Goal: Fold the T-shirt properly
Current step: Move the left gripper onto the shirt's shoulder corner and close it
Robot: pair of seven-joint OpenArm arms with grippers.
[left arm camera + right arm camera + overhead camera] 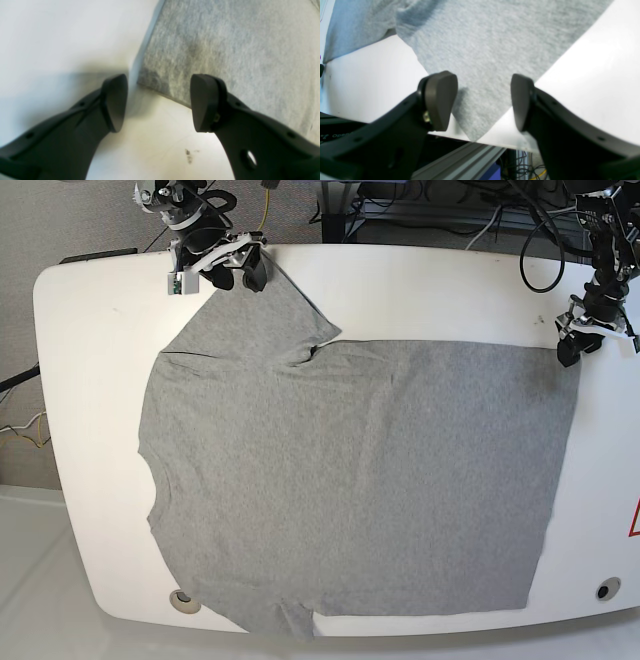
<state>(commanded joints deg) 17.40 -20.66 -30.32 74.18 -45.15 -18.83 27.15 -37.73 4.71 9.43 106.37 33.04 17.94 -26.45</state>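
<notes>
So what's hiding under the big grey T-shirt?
Only the white table shows around the T-shirt. Anything beneath the T-shirt is covered, so I cannot tell.

Heather-grey T-shirt [350, 480] of soft matt knit cloth with a fine flecked weave, white worktop [90, 330] smooth with a faint sheen, lightly scuffed, left end effector [158, 102] and right end effector [483, 101] in matt black plastic with smooth dull pads

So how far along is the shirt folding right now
Done: the T-shirt lies spread flat, plain side up. In hand: the right gripper is open over a sleeve tip, the left gripper open at a hem corner; neither grips cloth. Left: every fold, since none shows yet.
</notes>
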